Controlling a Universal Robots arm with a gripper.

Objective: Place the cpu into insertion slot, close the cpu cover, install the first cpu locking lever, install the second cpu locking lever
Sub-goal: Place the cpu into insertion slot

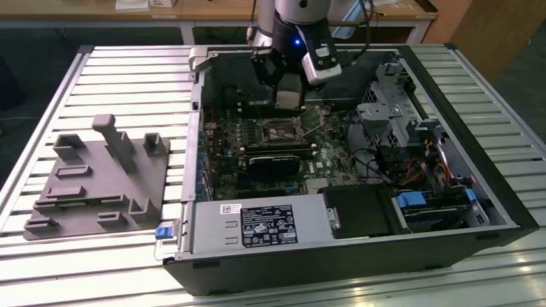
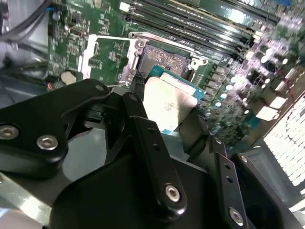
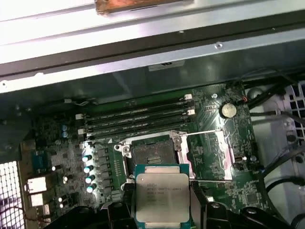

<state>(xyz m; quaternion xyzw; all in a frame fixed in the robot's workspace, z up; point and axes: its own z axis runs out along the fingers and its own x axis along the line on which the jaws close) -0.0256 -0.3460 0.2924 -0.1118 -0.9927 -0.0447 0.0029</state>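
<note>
End effector (image 3: 162, 193) pinching the cpu (image 3: 163, 204) by two edges, chip not yet seated; bare insertion slot (image 3: 153, 155) lies just beyond the end effector, cpu cover (image 2: 87, 57) swung open beside it; seating, cover closing and both lever steps remain.

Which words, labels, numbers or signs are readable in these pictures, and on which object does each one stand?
On the small flat square silvery-grey cpu: printed lines, too blurred to read.
On the large black label of the grey power supply box: print and symbols, too small to read.
On the small white sticker on the same box: too small to read.
Nothing can be quoted reliably.
</note>
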